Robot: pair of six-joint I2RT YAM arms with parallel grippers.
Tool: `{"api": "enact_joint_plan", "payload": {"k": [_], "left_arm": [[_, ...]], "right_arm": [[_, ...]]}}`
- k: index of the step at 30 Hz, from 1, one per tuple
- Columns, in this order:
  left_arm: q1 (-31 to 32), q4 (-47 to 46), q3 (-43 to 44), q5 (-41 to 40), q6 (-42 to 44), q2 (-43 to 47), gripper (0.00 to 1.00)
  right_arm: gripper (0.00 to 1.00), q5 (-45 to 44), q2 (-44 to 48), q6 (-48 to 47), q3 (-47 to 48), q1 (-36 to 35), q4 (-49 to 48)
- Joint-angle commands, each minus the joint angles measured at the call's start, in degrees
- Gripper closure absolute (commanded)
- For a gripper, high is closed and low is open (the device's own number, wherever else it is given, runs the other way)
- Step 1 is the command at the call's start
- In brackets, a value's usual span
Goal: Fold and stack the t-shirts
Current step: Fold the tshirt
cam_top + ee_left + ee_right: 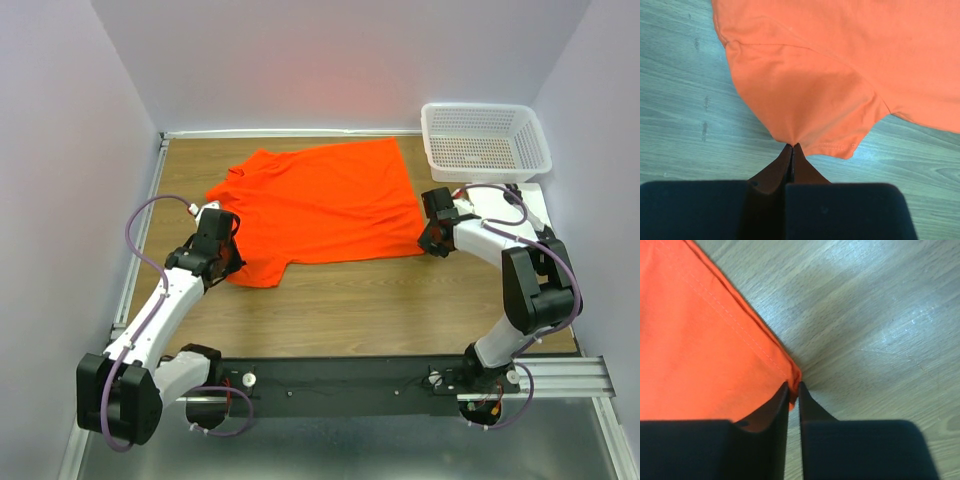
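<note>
One bright orange-red t-shirt (320, 200) lies spread flat on the wooden table (380, 300), neck to the left and hem to the right. My left gripper (233, 263) is at the near sleeve and, in the left wrist view, my left gripper (792, 146) is shut on the edge of that sleeve (810, 105), which puckers into the tips. My right gripper (428, 240) is at the shirt's near right hem corner. In the right wrist view, my right gripper (794, 385) has its jaws drawn to a narrow slit with the stitched hem corner (792, 372) pinched between them.
A white plastic mesh basket (485, 140) stands at the back right corner. A white flat board (537, 200) lies just in front of it, under the right arm. Walls close the table on the left, back and right.
</note>
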State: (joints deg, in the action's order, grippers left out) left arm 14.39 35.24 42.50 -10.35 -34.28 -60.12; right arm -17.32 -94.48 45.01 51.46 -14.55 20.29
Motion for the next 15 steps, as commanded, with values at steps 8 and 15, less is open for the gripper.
{"api": "enact_joint_plan", "payload": {"k": [8, 15], "left_arm": [[-4.97, -9.03, 1.88, 1.64, 2.28, -3.24, 1.00], [-13.42, -12.40, 18.91, 0.77, 5.72, -15.54, 1.00]], "right_arm": [[0.99, 1.15, 0.25, -3.52, 3.79, 0.22, 2.20], [0.99, 2.73, 0.70, -11.08, 20.23, 0.22, 3.87]]}}
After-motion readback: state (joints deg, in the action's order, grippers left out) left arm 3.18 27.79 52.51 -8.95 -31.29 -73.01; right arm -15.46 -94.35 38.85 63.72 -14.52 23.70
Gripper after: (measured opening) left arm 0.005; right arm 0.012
